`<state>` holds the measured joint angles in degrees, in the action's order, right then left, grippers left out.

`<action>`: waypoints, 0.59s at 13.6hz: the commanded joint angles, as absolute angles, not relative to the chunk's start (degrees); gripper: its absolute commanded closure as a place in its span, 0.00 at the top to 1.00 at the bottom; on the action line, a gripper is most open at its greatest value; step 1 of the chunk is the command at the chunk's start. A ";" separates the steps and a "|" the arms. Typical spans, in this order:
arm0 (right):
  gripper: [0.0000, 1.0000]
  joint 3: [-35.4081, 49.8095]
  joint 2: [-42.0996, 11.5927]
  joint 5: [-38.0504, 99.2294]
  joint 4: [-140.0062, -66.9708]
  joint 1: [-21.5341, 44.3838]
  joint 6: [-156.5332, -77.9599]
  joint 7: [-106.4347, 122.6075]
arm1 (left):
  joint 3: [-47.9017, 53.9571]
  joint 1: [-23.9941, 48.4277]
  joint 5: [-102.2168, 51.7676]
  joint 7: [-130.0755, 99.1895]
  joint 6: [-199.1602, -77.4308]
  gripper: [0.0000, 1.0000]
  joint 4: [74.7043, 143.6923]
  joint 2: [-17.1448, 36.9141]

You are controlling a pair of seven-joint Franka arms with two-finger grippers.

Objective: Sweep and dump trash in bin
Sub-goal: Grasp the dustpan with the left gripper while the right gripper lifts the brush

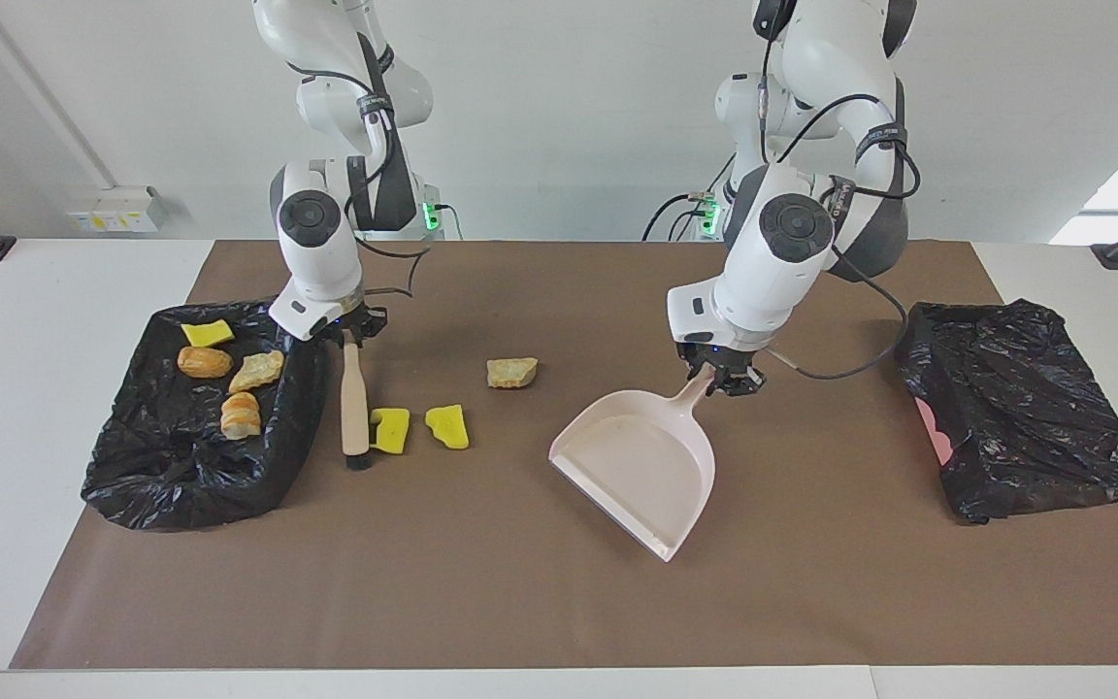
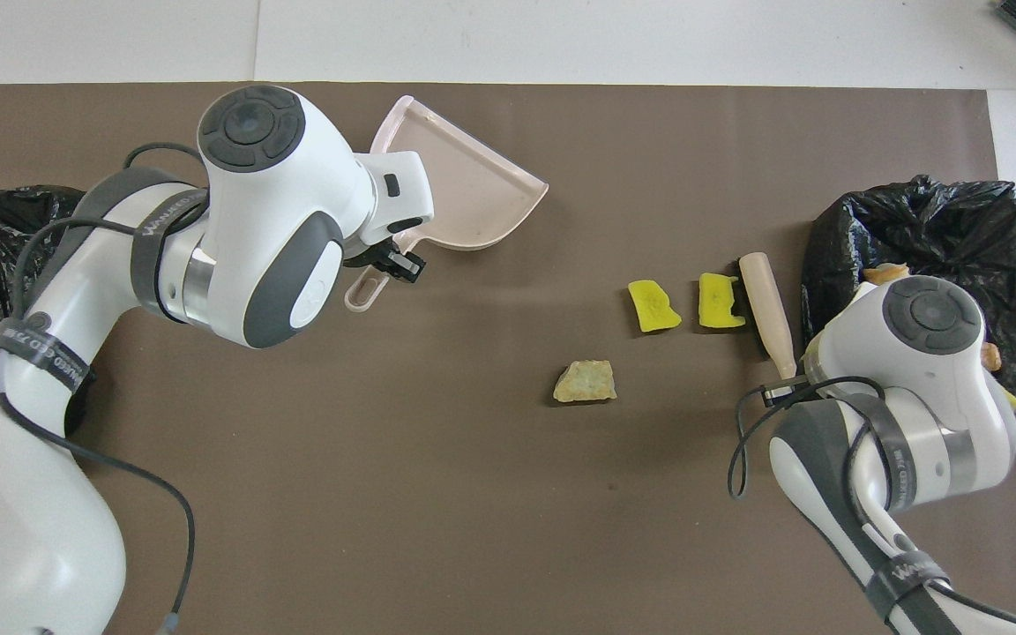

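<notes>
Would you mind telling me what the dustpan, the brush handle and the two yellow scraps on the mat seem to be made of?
Dustpan: probably moulded plastic, pale pink, smooth with a slight sheen and thin raised walls.
Brush handle: looks like light unpainted wood, matte and turned; dark bristles at its end.
Yellow scraps: apparently sponge or foam, bright, matte, roughly cut edges.

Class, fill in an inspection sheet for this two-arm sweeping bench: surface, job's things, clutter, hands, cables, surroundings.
Surface: white table under a brown mat.
Job's things: three trash scraps on the mat, two yellow, one tan; four more in the lined bin at the right arm's end.
Clutter: second black-bagged bin at the left arm's end.
Hands: right hand shut on the brush; left hand shut on the pink dustpan, which is tilted.
Cables: black leads looped at both wrists.
Surroundings: white wall, socket box.
</notes>
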<state>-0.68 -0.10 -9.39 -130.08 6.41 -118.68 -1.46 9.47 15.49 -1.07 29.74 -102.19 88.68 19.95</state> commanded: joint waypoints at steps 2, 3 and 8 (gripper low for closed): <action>0.00 0.09 1.84 -9.41 -132.36 10.01 -118.57 -7.19 | 9.58 13.01 0.61 50.59 -102.39 0.00 94.47 16.09; 0.00 0.09 2.19 -8.45 -133.32 11.15 -118.56 -7.99 | 9.58 13.01 0.70 52.10 -102.91 0.00 97.09 14.69; 0.00 0.09 8.60 -6.42 -142.19 13.70 -119.27 -8.78 | 9.67 13.18 0.62 55.63 -115.20 0.00 115.20 5.73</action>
